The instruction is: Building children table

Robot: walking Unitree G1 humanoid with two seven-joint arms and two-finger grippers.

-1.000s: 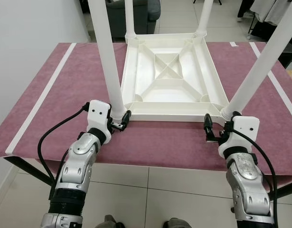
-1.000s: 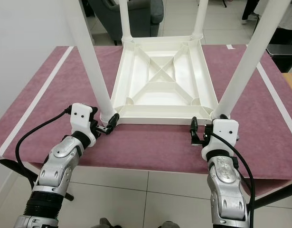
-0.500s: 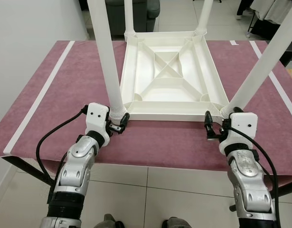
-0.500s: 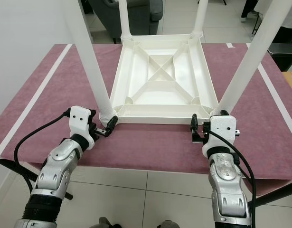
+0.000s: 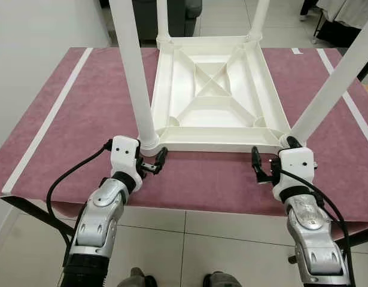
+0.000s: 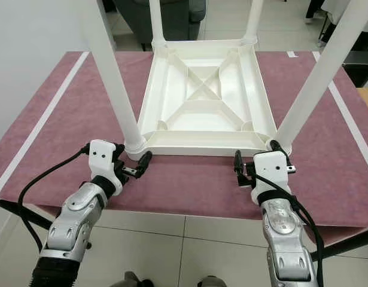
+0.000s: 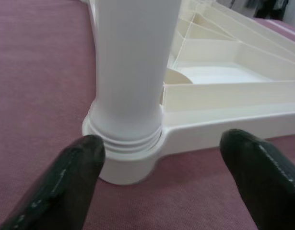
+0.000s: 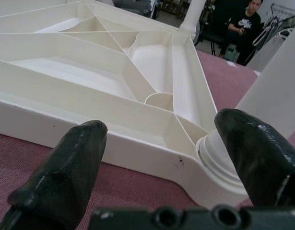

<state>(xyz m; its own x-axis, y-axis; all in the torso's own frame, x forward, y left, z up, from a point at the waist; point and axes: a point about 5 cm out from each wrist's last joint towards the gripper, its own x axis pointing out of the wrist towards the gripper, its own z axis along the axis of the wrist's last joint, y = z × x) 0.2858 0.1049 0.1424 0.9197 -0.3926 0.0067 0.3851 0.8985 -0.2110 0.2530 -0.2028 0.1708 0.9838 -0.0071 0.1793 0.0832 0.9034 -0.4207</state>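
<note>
Four legs are seated in the upturned white children's table [image 5: 216, 89], so with my left claw [image 5: 155, 162] and right claw [image 5: 259, 167] both released, I should clamp its near rim evenly before flipping.

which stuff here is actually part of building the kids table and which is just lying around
Part of the job:
- white tabletop, lying upside down
- four white legs standing up from its corners, e.g. near left leg
- left gripper, open near that leg's socket
- right gripper, open near the near right leg

Just around:
- maroon work table
- dark chair behind it
</note>
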